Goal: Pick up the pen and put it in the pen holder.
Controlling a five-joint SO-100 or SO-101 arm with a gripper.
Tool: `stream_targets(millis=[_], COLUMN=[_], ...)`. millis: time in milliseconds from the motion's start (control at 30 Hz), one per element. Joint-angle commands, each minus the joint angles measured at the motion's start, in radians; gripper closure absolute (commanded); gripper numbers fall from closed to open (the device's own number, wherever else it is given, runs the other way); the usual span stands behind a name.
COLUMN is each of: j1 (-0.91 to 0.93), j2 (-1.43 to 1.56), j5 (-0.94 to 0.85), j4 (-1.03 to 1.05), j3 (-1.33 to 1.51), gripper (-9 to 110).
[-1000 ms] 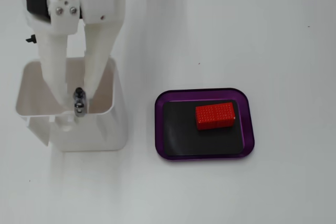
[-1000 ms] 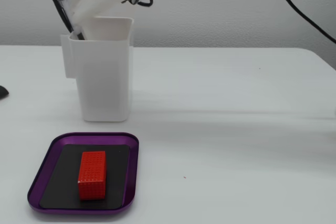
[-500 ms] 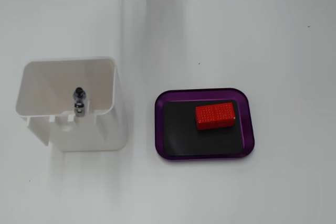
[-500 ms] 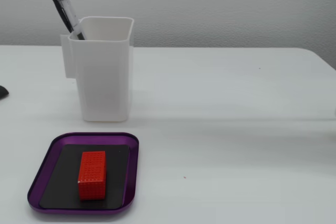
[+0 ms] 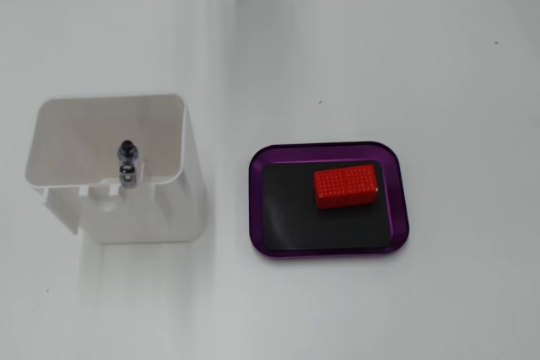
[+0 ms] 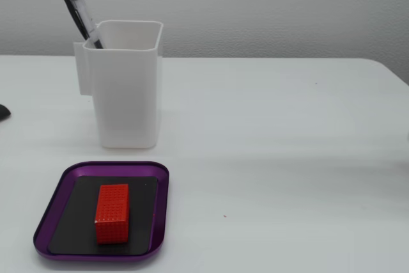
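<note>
Pen (image 6: 82,16): I see it standing tilted inside the pen holder (image 6: 126,94), clip end poking above the rim; from above its top (image 5: 126,162) shows near the holder's front wall.
Pen holder (image 5: 160,208): upright on the desk (image 6: 287,132).
Tray (image 5: 402,200): purple rim, beside the holder, apart.
Red block (image 5: 346,186): on the tray's black centre.
Tool: outside both fixed views; I cannot report its jaws.

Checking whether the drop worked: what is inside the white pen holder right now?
The pen stands in the pen holder, leaning against one wall, its clip end sticking out above the rim. From above, only its top end shows. Its lower barrel and tip are hidden by the walls.
</note>
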Motion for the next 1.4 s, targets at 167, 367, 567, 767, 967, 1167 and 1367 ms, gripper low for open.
stream_targets(millis=[167, 367, 567, 767, 967, 1167, 1367], j1=[0.011, 0.003, -0.003, -0.005, -0.005, -0.005, 0.009], j2=[0.546, 0.916, 1.29, 1.239, 1.235, 1.235, 1.235], j5=[-0.012, -0.006, 0.0, 0.003, 0.064, 0.06, 0.067], j4=[-0.178, -0.397, -0.454, -0.46, -0.465, -0.465, -0.463], j3=[1.029, 1.623, 1.988, 2.031, 2.069, 2.072, 2.072], gripper=[92, 93, 93, 93, 101, 102, 102])
